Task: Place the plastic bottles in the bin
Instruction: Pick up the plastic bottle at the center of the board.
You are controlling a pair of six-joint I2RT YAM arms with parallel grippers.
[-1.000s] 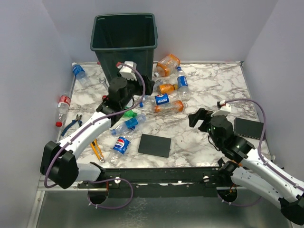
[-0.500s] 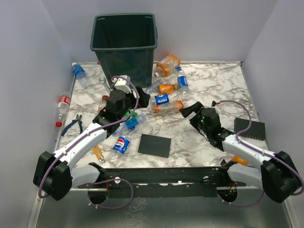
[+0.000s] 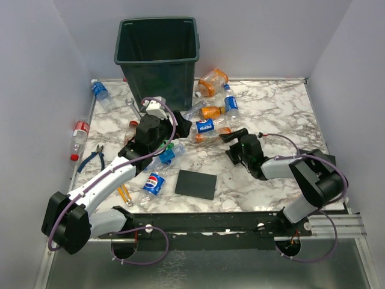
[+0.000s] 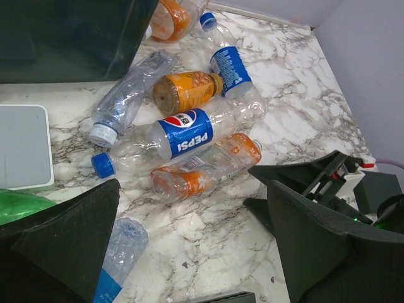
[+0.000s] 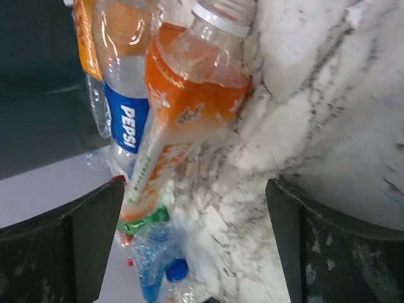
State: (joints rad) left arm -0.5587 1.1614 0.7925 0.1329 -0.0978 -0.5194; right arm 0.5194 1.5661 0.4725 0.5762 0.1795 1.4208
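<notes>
Job is barely begun, as far as I can see. The bin (image 3: 159,78) stands at the back of the table (image 3: 277,105). I see no bottle in it, tho its inside is dark & hard to check. All the plastic bottles (image 3: 212,112) I can find lie on the table. A bunch is just right of the bin & in the middle. A blue-label bottle (image 3: 100,90) is at the back L corner, a red-label bottle (image 3: 79,133) is by the L wall & a front Pepsi bottle (image 3: 154,182) is near the arms. So nearly all is left to do.

L claw (image 4: 189,252) is wide open & holds nothing; it hangs over the middle bunch. R claw (image 5: 196,233) is wide open too, low by the table. An orange-label bottle (image 5: 189,95) lies just ahead of it, not gripped. I think that one gets picked next.

Writing: "PEPSI" in white on blue, w/ the round logo, on the middle Pepsi bottle (image 4: 183,136); the R wrist view shows the word too. The small print on the orange label is too blurry to read.

The black plate (image 3: 196,183) & pliers (image 3: 91,158) aren't bottles, so I think they don't go in.
</notes>
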